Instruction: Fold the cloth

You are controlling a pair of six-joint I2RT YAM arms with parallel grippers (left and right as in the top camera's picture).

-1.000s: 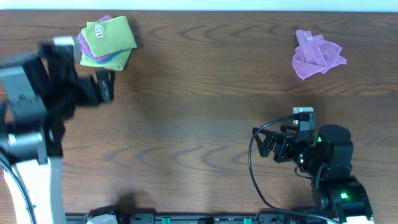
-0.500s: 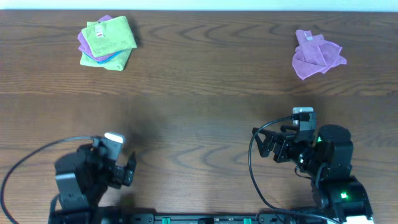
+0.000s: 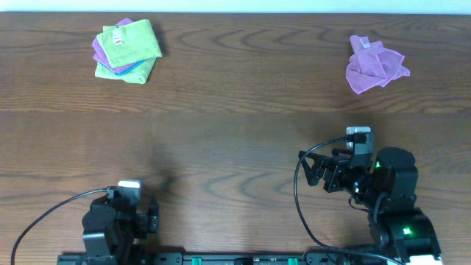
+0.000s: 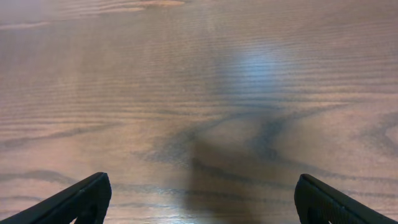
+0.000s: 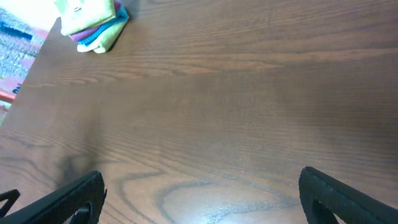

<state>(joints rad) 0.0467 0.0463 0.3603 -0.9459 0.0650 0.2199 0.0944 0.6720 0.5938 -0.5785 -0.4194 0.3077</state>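
Overhead, the lime-green cloth (image 3: 131, 43) lies at the far left of the table (image 3: 235, 118), on top of a small stack of folded cloths (image 3: 138, 70) (it already looks folded, tag up), with its longer side running roughly left to right. The left gripper (image 3: 151, 218) sits at the near left, almost straight below the cloth but well apart from it. The right gripper (image 3: 312, 171) sits at the near right, farther off, so I judge the left arm the nearer one. A crumpled purple cloth (image 3: 375, 65) lies at the far right.

From the left wrist, the fingers (image 4: 87, 198) are spread wide and hold nothing; only bare wood shows.

From the right wrist, the fingers (image 5: 81, 193) are also wide and empty, and the stack shows far up-left.
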